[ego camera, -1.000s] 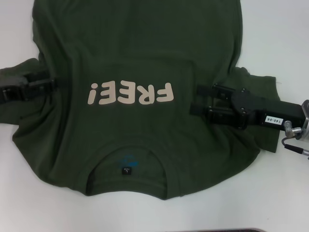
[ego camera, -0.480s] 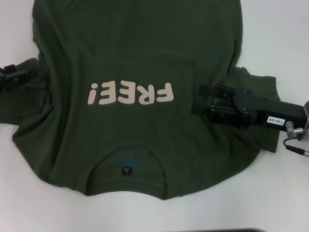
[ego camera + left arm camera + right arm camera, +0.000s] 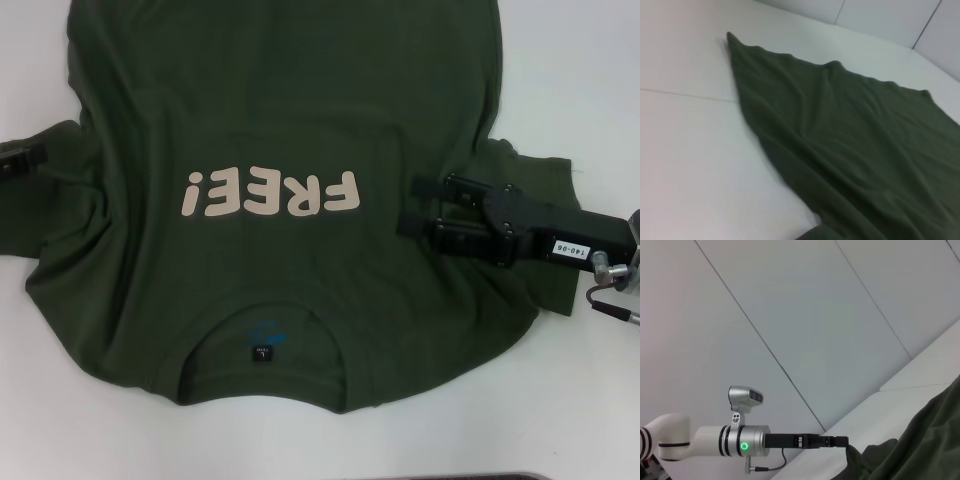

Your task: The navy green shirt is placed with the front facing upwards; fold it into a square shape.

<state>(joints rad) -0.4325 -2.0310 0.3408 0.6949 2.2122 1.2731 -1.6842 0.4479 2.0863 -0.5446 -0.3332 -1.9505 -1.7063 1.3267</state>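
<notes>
Navy green shirt (image 3: 280,120) flat on white table (image 3: 580,60) | right gripper (image 3: 425,208) open, empty | left gripper (image 3: 22,155) grip unclear

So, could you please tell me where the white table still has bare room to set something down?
Bare white table lies beyond the right sleeve, and along the near edge below the collar. Another patch sits near the left corner, below the left sleeve. The middle is covered by the dark olive-green cotton T-shirt, with the right tool over it and the left tool at the left edge.

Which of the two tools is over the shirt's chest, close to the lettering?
The right tool: it reaches in over the navy green shirt, beside the "FREE!" lettering. The left tool sits at the sleeve edge.
</notes>
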